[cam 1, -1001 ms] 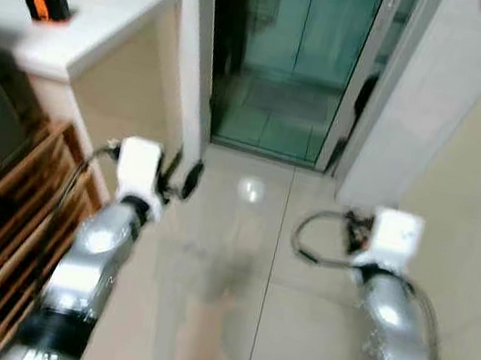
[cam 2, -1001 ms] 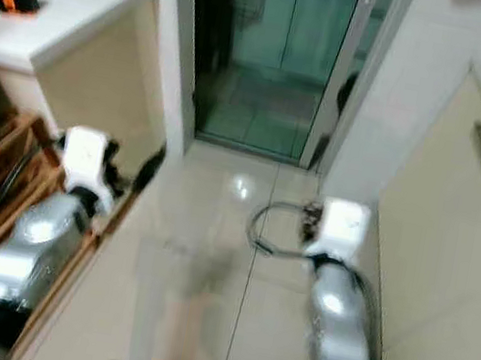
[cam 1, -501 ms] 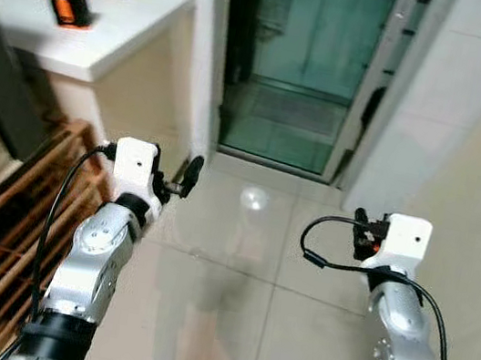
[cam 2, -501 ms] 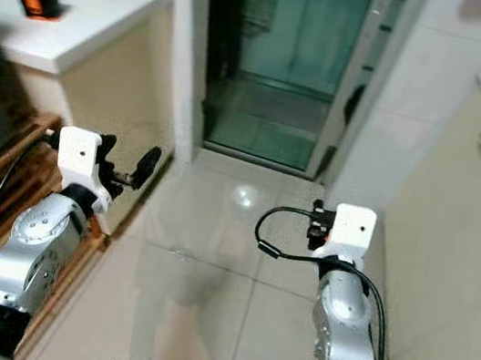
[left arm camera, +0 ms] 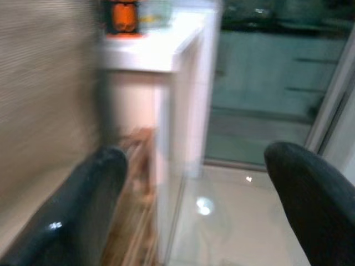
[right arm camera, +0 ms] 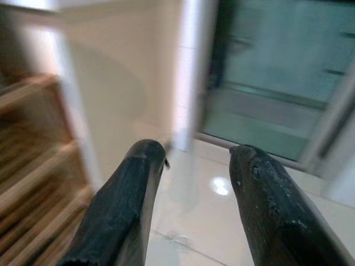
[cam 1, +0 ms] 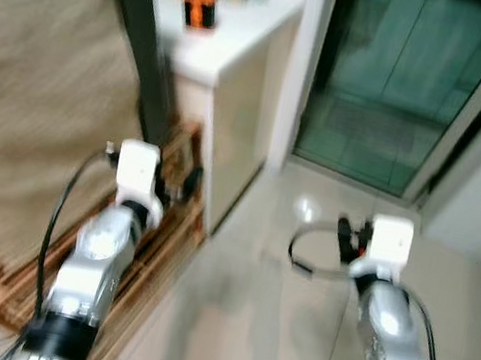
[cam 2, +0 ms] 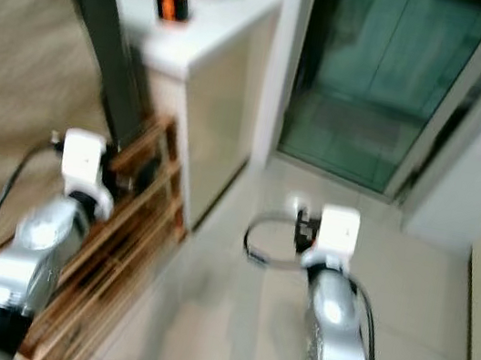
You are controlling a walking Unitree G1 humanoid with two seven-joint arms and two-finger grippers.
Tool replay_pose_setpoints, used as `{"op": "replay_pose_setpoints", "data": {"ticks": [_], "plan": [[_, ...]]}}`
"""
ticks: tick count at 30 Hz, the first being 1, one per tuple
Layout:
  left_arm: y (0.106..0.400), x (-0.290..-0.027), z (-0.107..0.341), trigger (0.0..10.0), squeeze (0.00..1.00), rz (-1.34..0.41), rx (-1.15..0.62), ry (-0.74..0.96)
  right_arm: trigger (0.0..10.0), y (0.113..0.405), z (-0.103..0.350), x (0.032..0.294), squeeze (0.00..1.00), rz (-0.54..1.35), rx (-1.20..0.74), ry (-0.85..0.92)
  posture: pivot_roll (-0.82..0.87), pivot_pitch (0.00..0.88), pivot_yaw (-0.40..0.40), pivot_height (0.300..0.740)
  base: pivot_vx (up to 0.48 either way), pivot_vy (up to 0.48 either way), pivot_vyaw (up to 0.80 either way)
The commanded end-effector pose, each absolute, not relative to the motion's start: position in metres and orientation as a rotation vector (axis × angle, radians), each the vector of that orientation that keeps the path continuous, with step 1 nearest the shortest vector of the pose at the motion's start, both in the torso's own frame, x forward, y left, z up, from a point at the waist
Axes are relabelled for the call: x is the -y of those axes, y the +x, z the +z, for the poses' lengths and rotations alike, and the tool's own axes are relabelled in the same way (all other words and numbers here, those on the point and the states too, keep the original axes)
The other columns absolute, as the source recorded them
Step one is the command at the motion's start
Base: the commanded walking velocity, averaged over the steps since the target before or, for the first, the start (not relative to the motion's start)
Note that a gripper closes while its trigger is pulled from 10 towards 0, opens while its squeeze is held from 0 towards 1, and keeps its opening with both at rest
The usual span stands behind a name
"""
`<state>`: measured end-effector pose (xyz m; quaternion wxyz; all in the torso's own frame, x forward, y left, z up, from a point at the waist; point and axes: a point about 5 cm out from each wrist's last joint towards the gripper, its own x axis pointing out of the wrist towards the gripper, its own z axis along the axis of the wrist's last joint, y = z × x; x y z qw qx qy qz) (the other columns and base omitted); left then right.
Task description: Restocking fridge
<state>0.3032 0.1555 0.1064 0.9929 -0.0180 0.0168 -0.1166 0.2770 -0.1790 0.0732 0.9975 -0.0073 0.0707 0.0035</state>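
Observation:
No fridge or stock item can be made out in these blurred frames. My left gripper (cam 1: 186, 182) is held out at waist height beside the wooden rack, open, with nothing between its fingers (left arm camera: 83, 210). My right gripper (cam 1: 344, 238) hovers over the tiled floor, also open and empty, its fingers (right arm camera: 130, 199) pointing towards the glass door. Neither gripper touches anything.
A white counter (cam 1: 235, 45) carries an orange and black item (cam 1: 198, 8) and some cups. Below it is a slatted wooden rack (cam 1: 161, 241). A dark upright edge (cam 1: 139, 43) borders a beige woven surface (cam 1: 37, 72) on the left. A glass sliding door (cam 1: 405, 78) lies ahead across pale floor tiles (cam 1: 266, 304).
The whole view has swung to the left, so the counter and door now sit further right and the beige surface has come in. Both arms keep the same pose.

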Motion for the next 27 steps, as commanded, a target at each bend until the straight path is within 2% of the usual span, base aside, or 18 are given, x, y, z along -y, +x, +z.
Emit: {"op": "replay_pose_setpoints", "data": {"ticks": [1,9,17,22,27], "plan": [[0.3,-0.156,0.107,10.0,0.0,-0.251,-0.028,-0.027,10.0,0.28,0.079,0.173,0.0,0.019,-0.12,-0.025,-0.11,0.0,0.06,0.74,0.0,0.0,0.61],[0.289,-0.155,0.108,10.0,0.0,-0.337,0.0,-0.012,10.0,0.28,0.076,0.18,0.0,-0.023,-0.134,-0.016,-0.1,0.0,0.057,0.74,0.0,0.0,0.08],[0.285,-0.147,0.109,10.0,0.0,-0.371,0.007,-0.015,10.0,0.283,0.079,0.177,0.0,-0.004,-0.119,-0.016,-0.1,0.0,0.056,0.74,0.0,-0.443,0.0],[0.287,-0.15,0.107,10.0,0.0,-0.333,-0.005,-0.041,10.0,0.285,0.083,0.172,0.0,0.045,-0.096,-0.041,-0.1,0.0,0.056,0.74,0.0,-0.469,0.64],[0.29,-0.154,0.105,10.0,0.0,-0.293,-0.027,-0.041,10.0,0.285,0.084,0.165,0.0,0.086,-0.099,-0.046,-0.1,0.0,0.055,0.74,0.0,0.0,0.72]]}}
